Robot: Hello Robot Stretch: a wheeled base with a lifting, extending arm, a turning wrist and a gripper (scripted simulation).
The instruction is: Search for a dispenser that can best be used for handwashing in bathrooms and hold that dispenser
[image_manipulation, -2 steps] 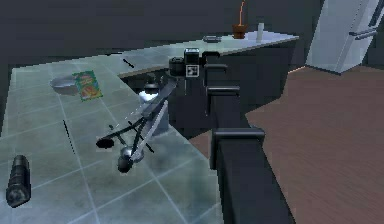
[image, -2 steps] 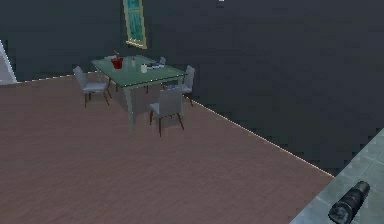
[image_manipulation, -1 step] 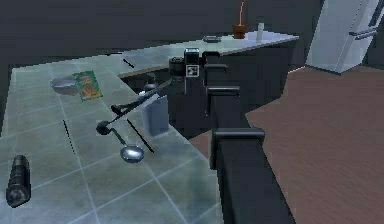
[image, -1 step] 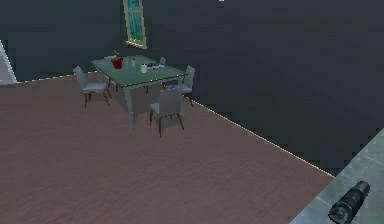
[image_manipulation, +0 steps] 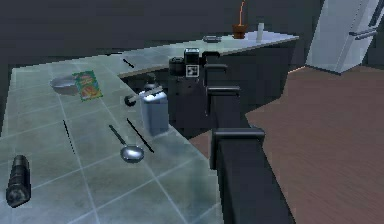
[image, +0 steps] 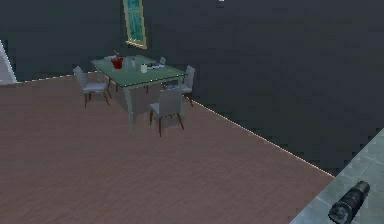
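Note:
A grey boxy container with a small dark top [image_manipulation: 153,112] stands on the pale green tiled counter [image_manipulation: 60,140] in the arm side view; it may be a dispenser, but its shape is too coarse to be sure. The dark arm [image_manipulation: 235,150] rises from the bottom edge to its two white marked squares [image_manipulation: 191,62]. My gripper [image_manipulation: 160,86] reaches left from them, at the top of the grey container. I cannot tell whether it holds anything, nor whether it touches the container.
On the counter lie a bowl [image_manipulation: 63,85], a green and orange flat pack [image_manipulation: 88,85], a ladle [image_manipulation: 130,152], dark utensils [image_manipulation: 118,132] and a dark cylinder [image_manipulation: 18,182]. A fridge [image_manipulation: 345,35] stands far right. Ahead stands a dining table [image: 135,70] with chairs [image: 168,105] across open wood floor [image: 120,170].

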